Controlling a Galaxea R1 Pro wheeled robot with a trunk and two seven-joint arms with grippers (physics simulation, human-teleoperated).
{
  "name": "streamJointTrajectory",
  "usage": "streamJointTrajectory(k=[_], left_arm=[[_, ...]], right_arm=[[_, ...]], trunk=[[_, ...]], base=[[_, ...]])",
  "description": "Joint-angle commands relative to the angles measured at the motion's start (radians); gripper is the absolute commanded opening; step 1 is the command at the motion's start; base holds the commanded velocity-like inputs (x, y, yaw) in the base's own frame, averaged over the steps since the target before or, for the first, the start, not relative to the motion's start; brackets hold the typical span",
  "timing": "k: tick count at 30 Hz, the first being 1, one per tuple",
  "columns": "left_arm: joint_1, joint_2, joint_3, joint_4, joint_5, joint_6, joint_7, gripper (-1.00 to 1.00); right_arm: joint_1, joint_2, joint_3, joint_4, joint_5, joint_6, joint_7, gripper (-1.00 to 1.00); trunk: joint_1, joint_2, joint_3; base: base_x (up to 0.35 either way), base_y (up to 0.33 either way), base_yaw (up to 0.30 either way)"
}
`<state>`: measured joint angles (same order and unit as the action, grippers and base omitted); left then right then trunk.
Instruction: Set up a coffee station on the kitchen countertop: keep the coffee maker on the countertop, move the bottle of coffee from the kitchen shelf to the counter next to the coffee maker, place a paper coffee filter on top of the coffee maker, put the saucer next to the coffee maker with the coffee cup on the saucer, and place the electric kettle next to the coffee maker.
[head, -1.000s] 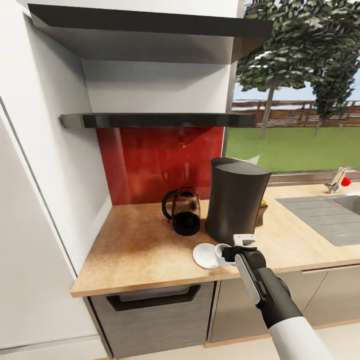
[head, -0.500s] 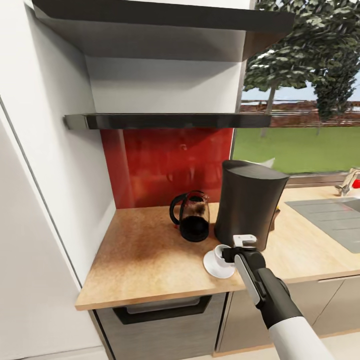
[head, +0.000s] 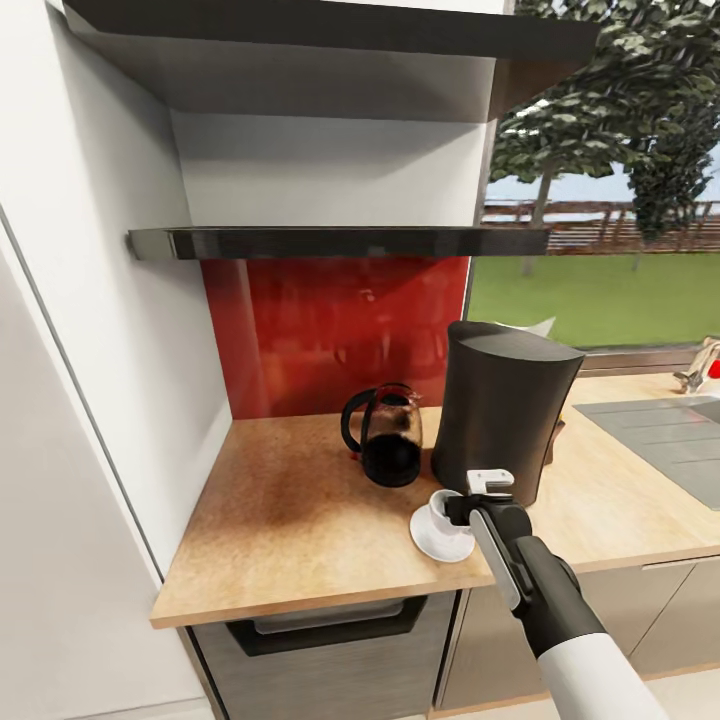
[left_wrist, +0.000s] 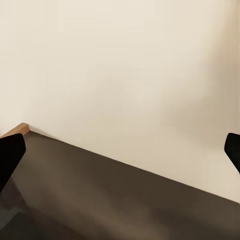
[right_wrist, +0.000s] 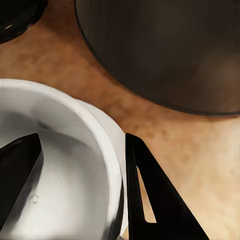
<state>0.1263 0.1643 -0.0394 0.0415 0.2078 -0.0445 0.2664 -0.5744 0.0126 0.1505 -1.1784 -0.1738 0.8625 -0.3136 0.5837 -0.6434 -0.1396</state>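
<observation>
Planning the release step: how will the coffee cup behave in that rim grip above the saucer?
The coffee cup looks rigid and light, so it should lift easily. Its glossy wall is pinched at the rim by the right gripper, one finger inside, so it may slip or swing. Over the small saucer, it could tip if released off-centre.

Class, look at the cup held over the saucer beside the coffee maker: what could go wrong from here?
The right pincer grips the coffee cup by its rim, one finger inside; pulling away carelessly could tip it or drag it off the saucer. The coffee maker stands close, so a sideways move might bump it.
</observation>
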Motion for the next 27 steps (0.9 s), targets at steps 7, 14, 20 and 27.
streamJointTrajectory(k=[7, 14, 20, 27], left_arm=[[-0.001, 0.000, -0.005, 0.001, 0.007, -0.005, 0.001, 1.00], [-0.001, 0.000, -0.005, 0.001, 0.008, -0.005, 0.000, 1.00], [-0.001, 0.000, -0.006, 0.001, 0.008, -0.005, -0.001, 1.00], [-0.001, 0.001, -0.006, 0.001, 0.008, -0.005, -0.001, 1.00]], right_arm=[[-0.001, 0.000, 0.000, 0.000, -0.010, 0.002, -0.010, -1.00], [-0.001, 0.000, -0.003, 0.000, -0.011, 0.001, -0.010, 1.00], [-0.001, 0.000, -0.004, 0.013, -0.011, 0.001, -0.010, 1.00], [-0.001, 0.001, 0.001, 0.016, -0.011, 0.001, -0.010, 1.00]], trunk=[[0.000, -0.001, -0.001], [0.000, -0.001, -0.001], [0.000, -0.001, -0.001], [0.000, -0.001, -0.001]], base=[[0.000, 0.000, 0.000], [0.000, 0.000, 0.000], [0.000, 0.000, 0.000], [0.000, 0.000, 0.000]])
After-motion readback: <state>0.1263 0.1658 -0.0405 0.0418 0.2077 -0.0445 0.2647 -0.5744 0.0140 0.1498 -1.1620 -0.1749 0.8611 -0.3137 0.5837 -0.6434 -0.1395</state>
